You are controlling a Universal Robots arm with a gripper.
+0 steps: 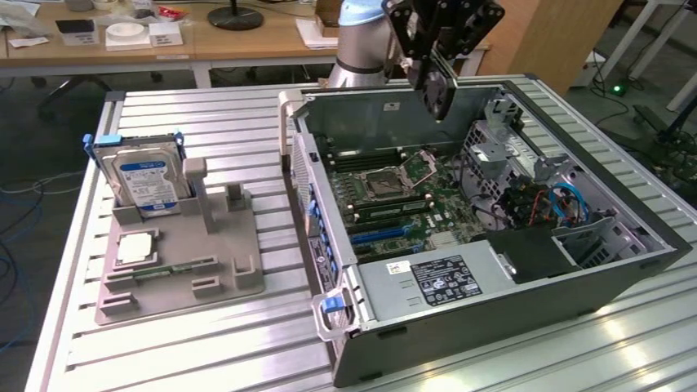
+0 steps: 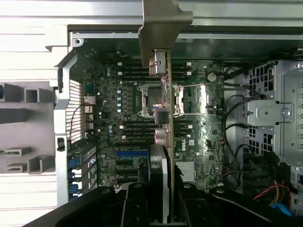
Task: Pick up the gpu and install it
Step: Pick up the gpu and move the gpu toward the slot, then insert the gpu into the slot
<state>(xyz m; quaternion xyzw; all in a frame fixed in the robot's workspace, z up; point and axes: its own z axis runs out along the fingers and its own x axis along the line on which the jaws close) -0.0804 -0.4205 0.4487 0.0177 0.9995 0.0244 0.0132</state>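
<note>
One gpu (image 2: 160, 156), black shroud, silver end bracket, upright in tight claw (image 1: 437, 51) grip

From my console this reads as a robotics lab: the arm's base (image 1: 360, 49) stands behind a ribbed aluminium surface (image 1: 196, 343) carrying an opened computer tower (image 1: 490, 327) and a grey parts fixture (image 1: 175, 269), with cluttered wooden desks (image 1: 218, 45) beyond and loose cables (image 1: 13, 269) trailing on the floor (image 1: 44, 147) at the exterior view's left.
</note>
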